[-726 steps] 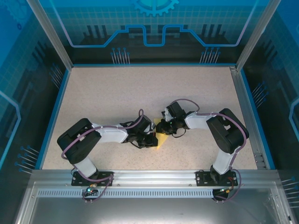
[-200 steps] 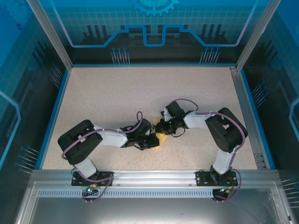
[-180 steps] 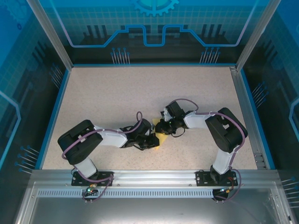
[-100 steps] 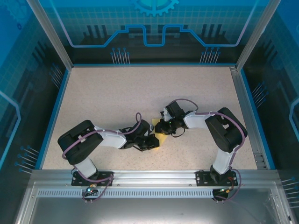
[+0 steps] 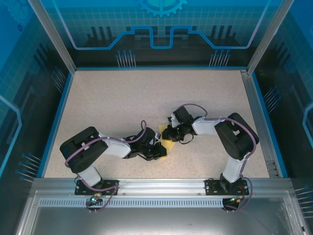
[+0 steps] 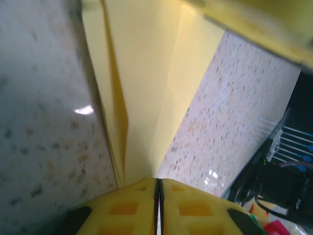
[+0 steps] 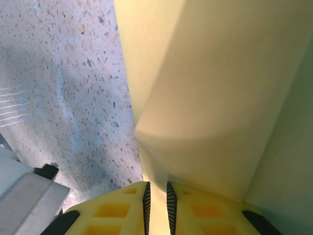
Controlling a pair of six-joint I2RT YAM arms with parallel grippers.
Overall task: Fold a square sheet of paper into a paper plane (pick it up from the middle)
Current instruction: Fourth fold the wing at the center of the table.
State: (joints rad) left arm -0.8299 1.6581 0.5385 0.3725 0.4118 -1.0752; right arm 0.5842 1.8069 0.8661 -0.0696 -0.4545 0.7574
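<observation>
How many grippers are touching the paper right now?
2. The left gripper presses on the folded paper at its near side; the right gripper rests on its far side.

L gripper (image 5: 160,150) slid twd near side, now covers more of paper (image 5: 170,145).

High rear overview of table (image 5: 146,93); two wrist close-ups on shared yellow paper (image 6: 142,73)
</observation>
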